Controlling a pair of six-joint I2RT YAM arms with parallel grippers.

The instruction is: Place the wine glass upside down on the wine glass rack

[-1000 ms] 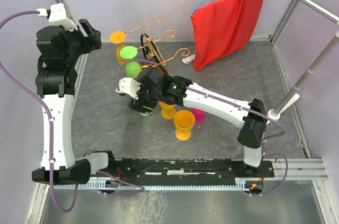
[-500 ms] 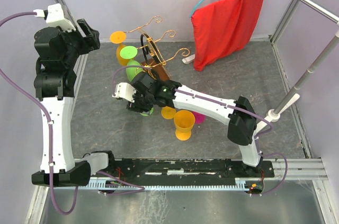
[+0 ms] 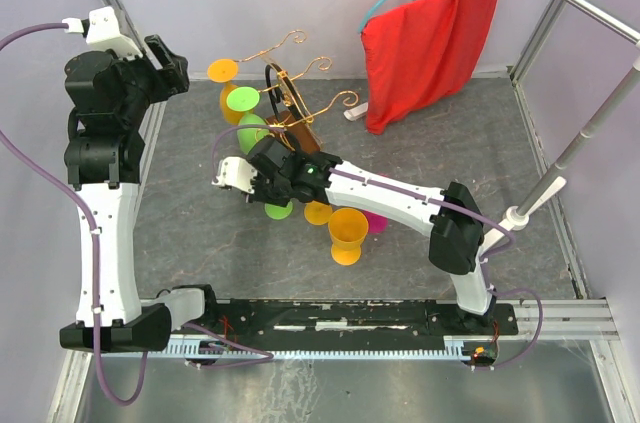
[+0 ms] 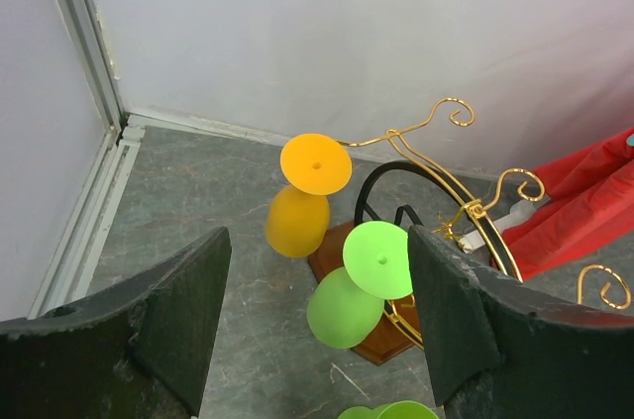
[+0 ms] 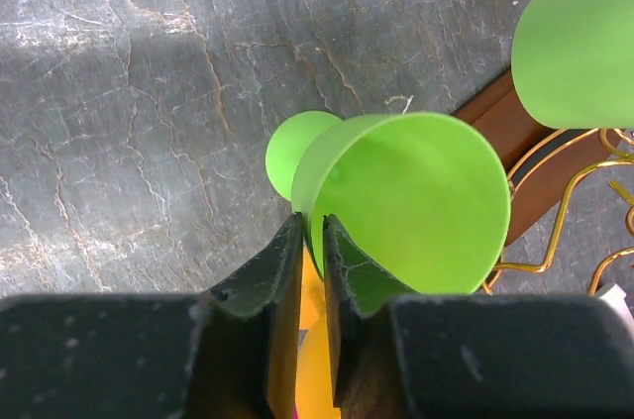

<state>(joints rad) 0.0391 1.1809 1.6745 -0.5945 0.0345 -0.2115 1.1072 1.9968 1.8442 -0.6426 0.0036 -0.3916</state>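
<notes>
The green wine glass (image 5: 416, 201) stands on the floor mat just in front of the wine glass rack (image 3: 295, 93), its foot (image 3: 278, 209) showing under my right arm. My right gripper (image 5: 311, 221) is shut on its rim, one finger inside the bowl and one outside. On the rack's (image 4: 466, 206) gold scroll arms an orange glass (image 4: 302, 206) and a second green glass (image 4: 362, 285) hang upside down. My left gripper (image 4: 317, 241) hovers open and empty high at the left (image 3: 165, 63), looking down at the rack.
A yellow glass (image 3: 347, 233), an orange one (image 3: 318, 211) and a pink one (image 3: 377, 218) stand under my right forearm. A red cloth (image 3: 430, 43) hangs at the back right, with a white object (image 3: 356, 112) below it. A metal pole (image 3: 570, 158) slants at the right.
My right arm shifted slightly left and down, and its jaws closed from wide open onto the green glass's rim. The left arm has barely moved.
</notes>
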